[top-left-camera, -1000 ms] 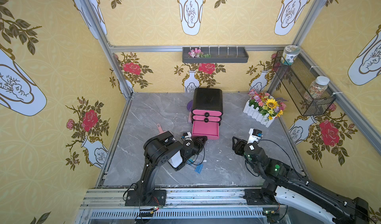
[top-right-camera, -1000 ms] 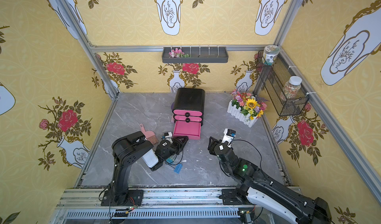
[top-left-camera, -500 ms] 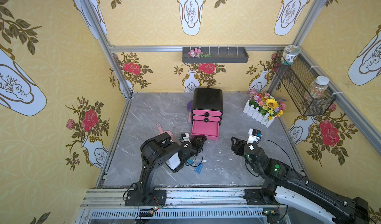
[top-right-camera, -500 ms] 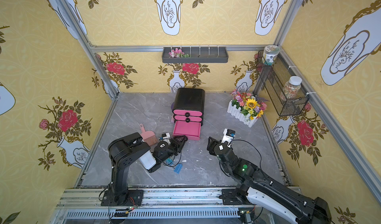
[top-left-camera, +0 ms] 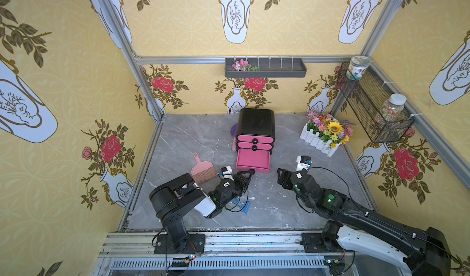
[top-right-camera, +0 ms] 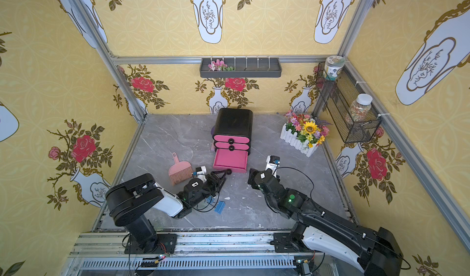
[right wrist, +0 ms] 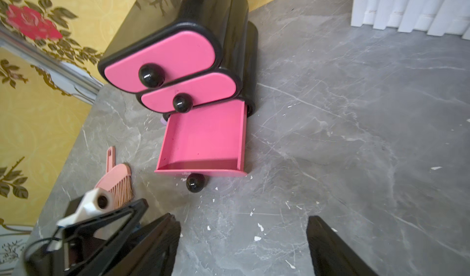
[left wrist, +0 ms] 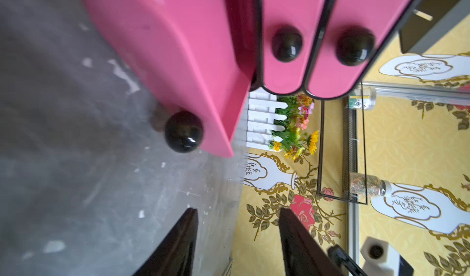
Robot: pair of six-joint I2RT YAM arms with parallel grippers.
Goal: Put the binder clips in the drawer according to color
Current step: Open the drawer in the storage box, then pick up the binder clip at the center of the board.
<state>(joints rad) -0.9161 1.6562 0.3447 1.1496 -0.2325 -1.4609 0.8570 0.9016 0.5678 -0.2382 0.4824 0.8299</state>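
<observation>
**While the bottom drawer stands pulled out, my jaws hold nothing**

Though the blue binder clips [top-left-camera: 245,206] lie on the grey marble surface [top-left-camera: 190,140], none is in my grip. They sit near the front edge, partly under my left arm [top-left-camera: 178,198]. In both top views I make out a blue one with silver wire handles and a paler clip [top-right-camera: 209,200] just beside it. I cannot tell how many more the arm hides.

The drawer [top-left-camera: 256,124], a black rounded cabinet with three pink fronts, stands upright toward the back of the surface. Its top two drawers are shut. The bottom drawer [right wrist: 203,140] is drawn out toward me, its round black knob [left wrist: 183,131] at the front.

My left jaws are partly open with nothing between their fingers [left wrist: 183,239]. They point at that knob, near it but apart from it. My right jaws stand wide open over the surface, gripping nothing, in front of the open drawer and to its right.

A pink hand brush [top-left-camera: 202,171] lies left of the open drawer, just beside my left wrist. A white picket box of flowers [top-left-camera: 324,135] stands at the back right.
</observation>
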